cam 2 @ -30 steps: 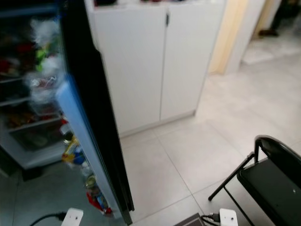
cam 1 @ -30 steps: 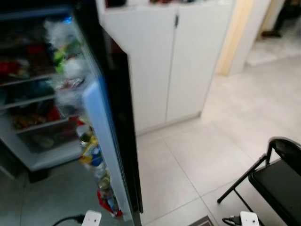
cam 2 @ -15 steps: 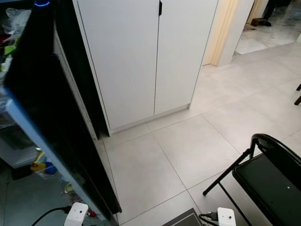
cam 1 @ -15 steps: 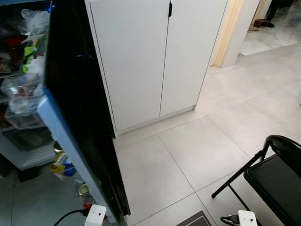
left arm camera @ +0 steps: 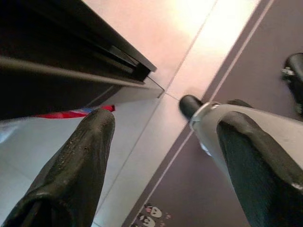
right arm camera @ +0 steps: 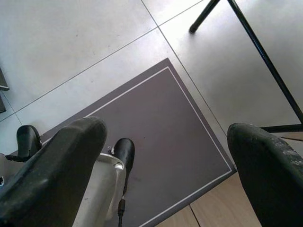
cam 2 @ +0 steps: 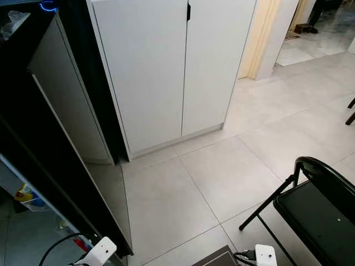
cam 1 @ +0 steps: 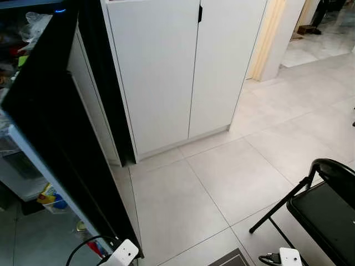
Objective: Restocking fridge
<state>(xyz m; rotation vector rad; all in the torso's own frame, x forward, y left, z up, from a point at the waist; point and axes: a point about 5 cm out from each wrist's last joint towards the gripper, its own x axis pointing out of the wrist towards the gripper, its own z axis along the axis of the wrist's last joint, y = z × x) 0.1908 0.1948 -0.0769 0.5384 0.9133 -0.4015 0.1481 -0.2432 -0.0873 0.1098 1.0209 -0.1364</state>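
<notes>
Glossy black fridge door [cam 1: 50, 144] swung open at our nine o'clock.
We judge it heavy and rigid, best pushed at its free edge; left gripper [left arm camera: 161, 156] and right gripper [right arm camera: 170, 156] both hang spread, empty.

We see an evenly bright, sharp room with daylight spilling from the doorway [cam 1: 310, 27] onto pale floor tiles [cam 1: 222, 183], the black fridge door [cam 1: 50, 144] mirroring them, while close wrist-view fingers [left arm camera: 80, 165] blur under warm glare.
</notes>
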